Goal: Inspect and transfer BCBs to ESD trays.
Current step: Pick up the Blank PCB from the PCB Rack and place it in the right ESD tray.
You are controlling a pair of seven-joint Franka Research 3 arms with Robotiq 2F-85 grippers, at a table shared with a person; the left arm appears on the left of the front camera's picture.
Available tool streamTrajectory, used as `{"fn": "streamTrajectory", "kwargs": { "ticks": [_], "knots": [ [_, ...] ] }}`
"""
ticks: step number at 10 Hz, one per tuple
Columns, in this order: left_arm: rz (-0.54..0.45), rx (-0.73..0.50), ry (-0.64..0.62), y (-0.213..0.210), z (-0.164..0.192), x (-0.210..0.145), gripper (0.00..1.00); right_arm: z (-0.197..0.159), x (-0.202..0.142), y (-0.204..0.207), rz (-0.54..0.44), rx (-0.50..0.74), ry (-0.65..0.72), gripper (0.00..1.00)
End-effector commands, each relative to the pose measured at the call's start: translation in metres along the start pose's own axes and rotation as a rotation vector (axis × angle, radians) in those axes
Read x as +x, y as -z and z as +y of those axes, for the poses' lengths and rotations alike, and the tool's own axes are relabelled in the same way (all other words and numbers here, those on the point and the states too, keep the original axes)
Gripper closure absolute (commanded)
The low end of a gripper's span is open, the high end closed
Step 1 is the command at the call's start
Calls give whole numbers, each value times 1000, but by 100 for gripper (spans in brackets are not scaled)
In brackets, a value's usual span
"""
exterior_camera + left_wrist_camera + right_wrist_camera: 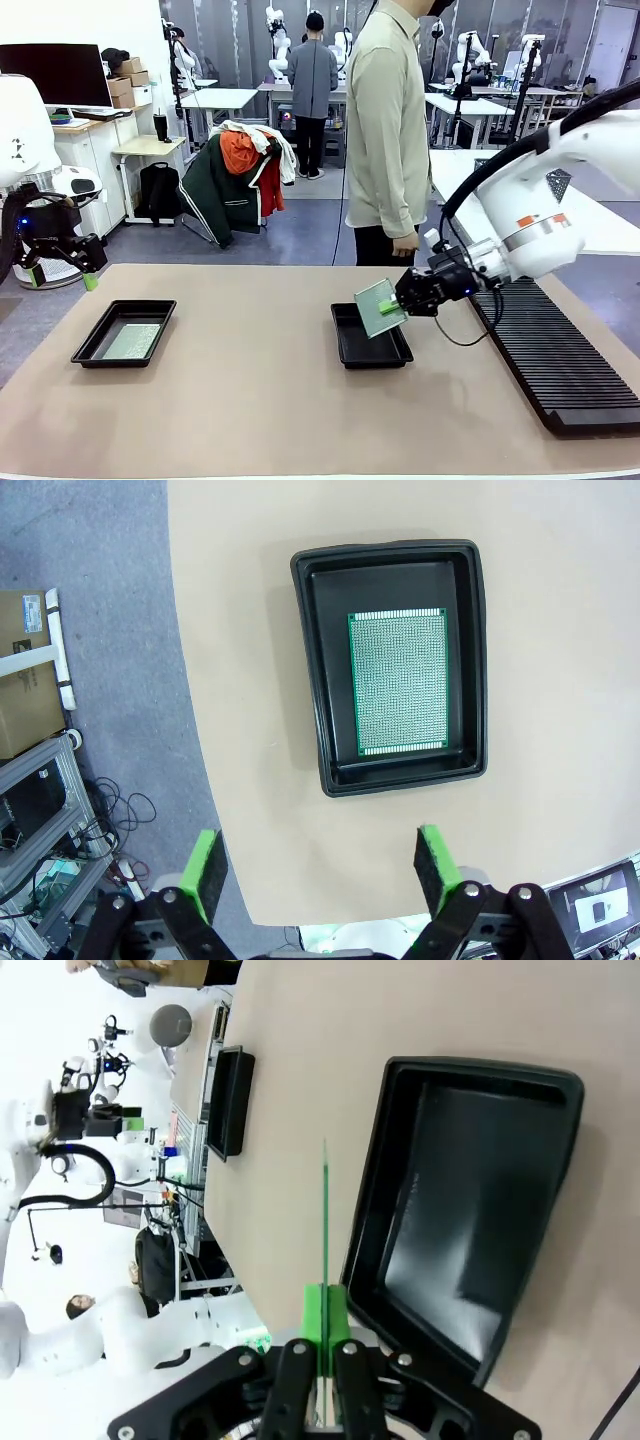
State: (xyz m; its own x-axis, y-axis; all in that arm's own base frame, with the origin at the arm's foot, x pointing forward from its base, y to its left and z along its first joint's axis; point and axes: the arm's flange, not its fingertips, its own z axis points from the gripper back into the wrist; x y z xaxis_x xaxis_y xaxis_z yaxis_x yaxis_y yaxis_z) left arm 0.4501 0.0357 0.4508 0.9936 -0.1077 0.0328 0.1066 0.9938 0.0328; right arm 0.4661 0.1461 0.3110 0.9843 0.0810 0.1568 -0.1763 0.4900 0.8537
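A green dotted BCB point(377, 306) hangs tilted over the middle ESD tray point(368, 345), and my right gripper point(392, 306) is shut on its edge. From the right wrist the board point(324, 1220) shows edge-on between the pads point(325, 1312), beside the bare black tray point(470, 1210). At the far left another ESD tray point(123, 332) holds a BCB point(134, 341) lying flat. My left gripper point(88, 272) hovers open high above the table's left edge; its wrist view looks down on that tray point(395, 665) and board point(400, 683), fingers point(205, 872) apart.
A long black ribbed rack point(558, 355) lies along the table's right side. A person point(388, 130) in a pale shirt stands at the far edge behind the middle tray. The brown table surface point(250, 390) between the trays is open.
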Motion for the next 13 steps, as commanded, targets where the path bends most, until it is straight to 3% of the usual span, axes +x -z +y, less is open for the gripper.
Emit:
{"fn": "streamTrajectory", "kwargs": {
  "ticks": [1,5,13],
  "knots": [
    [-8,-5,5,2,1,-1,0,-5,6,24,-52,2,9,97],
    [-8,-5,5,2,1,-1,0,-15,8,59,-51,-42,53,97],
    [-8,-5,5,2,1,-1,0,-17,13,69,-57,-160,139,97]
  ]
}}
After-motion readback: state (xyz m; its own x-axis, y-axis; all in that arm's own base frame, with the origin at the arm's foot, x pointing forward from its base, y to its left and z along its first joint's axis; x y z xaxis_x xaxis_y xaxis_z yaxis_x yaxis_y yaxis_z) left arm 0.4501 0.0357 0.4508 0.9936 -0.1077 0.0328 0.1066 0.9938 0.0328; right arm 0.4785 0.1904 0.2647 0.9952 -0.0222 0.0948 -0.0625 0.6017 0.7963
